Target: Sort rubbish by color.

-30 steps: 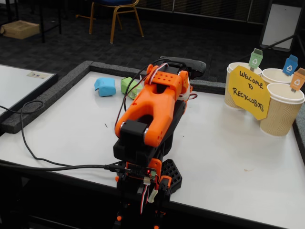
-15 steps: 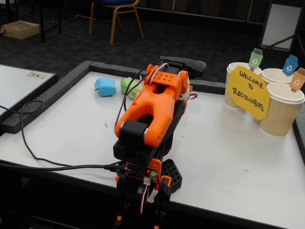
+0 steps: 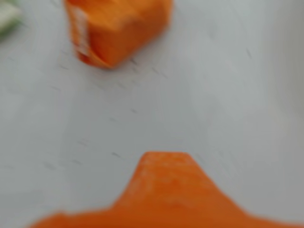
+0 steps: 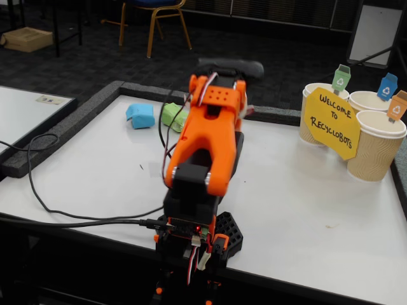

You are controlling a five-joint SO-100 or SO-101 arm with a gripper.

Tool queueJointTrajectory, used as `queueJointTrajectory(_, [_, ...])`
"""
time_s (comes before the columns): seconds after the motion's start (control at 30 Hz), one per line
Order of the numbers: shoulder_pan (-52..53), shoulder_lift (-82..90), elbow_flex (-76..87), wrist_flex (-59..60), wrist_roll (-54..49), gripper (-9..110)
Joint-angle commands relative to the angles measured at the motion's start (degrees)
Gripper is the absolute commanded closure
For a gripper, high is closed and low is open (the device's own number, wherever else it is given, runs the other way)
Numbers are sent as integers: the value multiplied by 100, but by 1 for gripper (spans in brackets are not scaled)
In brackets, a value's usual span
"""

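- Rubbish lies at the far side of the white table [image 4: 305,210]: the light blue lump [image 4: 141,115] and the light green lump [image 4: 172,116] sit near each other by the table's far edge, in the fixed view.
- The orange lump [image 3: 116,28] shows only in the wrist view, at the top, on bare table ahead of the gripper [image 3: 164,190]; a sliver of green sits at that view's top left corner.
- From the fixed view, the arm [image 4: 206,146] hides the orange lump and its own fingers.
- One blurred orange finger fills the wrist view's bottom; whether the jaws are apart or together I cannot tell. Nothing seems held.
- Three paper cups [image 4: 375,146] with coloured tags stand at the right behind a yellow sign [image 4: 332,122], presumably one per colour.
- My guess: it is lining up on the orange lump.
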Motion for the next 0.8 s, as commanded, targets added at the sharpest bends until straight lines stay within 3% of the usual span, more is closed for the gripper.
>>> queueJointTrajectory(0.0, [-448, 176, -1178, 53, 62, 101])
queueJointTrajectory(0.43, [-993, 167, -2725, 44, 44, 101])
queueJointTrajectory(0.77, [-1468, -88, -2962, 202, 97, 101])
